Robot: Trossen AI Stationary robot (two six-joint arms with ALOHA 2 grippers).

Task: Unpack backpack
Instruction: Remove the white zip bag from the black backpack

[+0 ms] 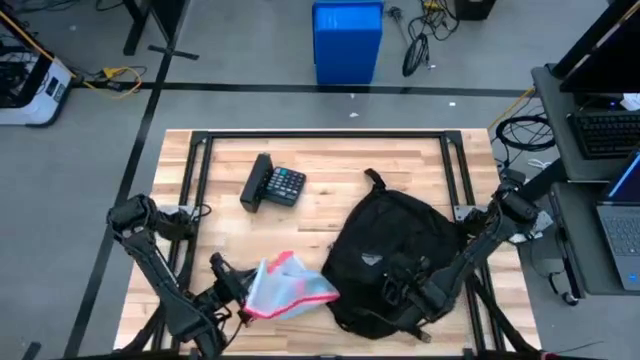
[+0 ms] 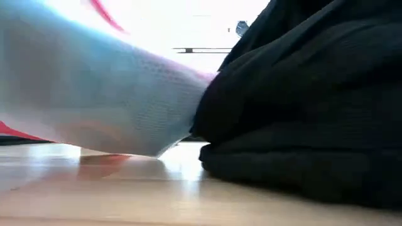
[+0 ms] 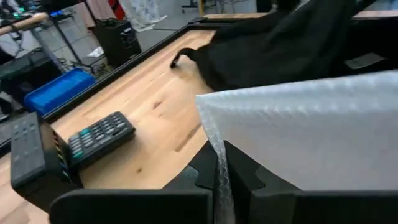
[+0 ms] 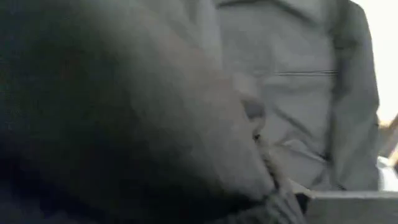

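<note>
Backpack: the black backpack (image 1: 385,265) lies flat on the right half of the wooden surface (image 1: 320,170), with its white triangular patch facing up. In the low view its dark fabric (image 2: 314,107) fills the right side.

Pouch: a pale mesh pouch (image 1: 285,287) with red trim is at the front of the surface, just left of the backpack and touching its edge. In the low view it is lifted, only its lower corner is near the wood.

Left hand: the left hand (image 1: 240,290) is at the front left of the surface. Its fingers (image 3: 205,177) are clamped on the left edge of the pouch, as the left wrist view shows.

Right hand: the right hand (image 1: 405,285) is on the front part of the backpack, pressed into the fabric. I cannot tell if its fingers are apart or together; the right wrist view shows only dark cloth very near.

Calculator: a black calculator (image 1: 274,185) lies at the back left of the surface, well apart from the backpack.

Blue bin: it stands on the floor behind the surface (image 1: 347,40).
</note>
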